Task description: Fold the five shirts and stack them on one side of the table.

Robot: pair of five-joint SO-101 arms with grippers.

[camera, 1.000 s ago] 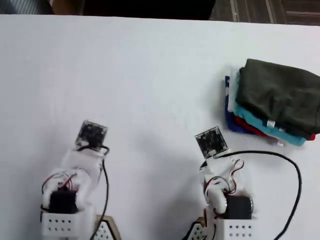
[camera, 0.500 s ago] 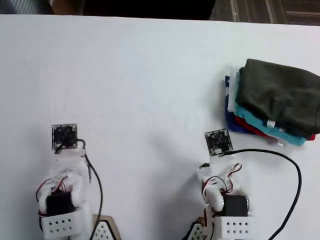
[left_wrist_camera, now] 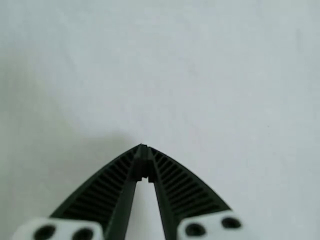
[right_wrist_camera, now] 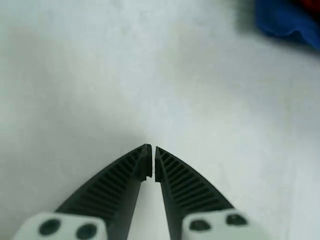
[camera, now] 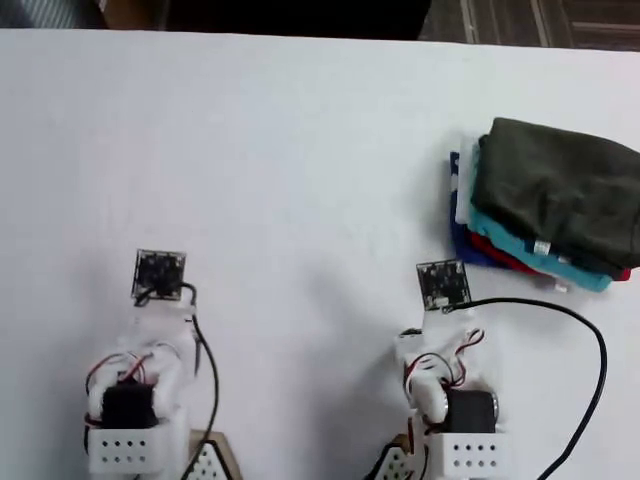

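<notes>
White table (camera: 300,150) (shirts (camera: 550,200) stacked near its right edge), dark room (camera: 300,15) beyond.

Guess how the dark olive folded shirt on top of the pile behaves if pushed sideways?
Probably floppy: the dark olive folded cloth shirt shows soft creases and rounded edges, so it would bunch rather than slide as a slab. It likely shifts off easily, since it lies skewed over the teal folded shirt beneath, whose edge sticks out.

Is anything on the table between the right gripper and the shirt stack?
Nothing visible stands in the way. Bare white table lies between the right gripper and the stack of folded shirts at the table's right side.
</notes>
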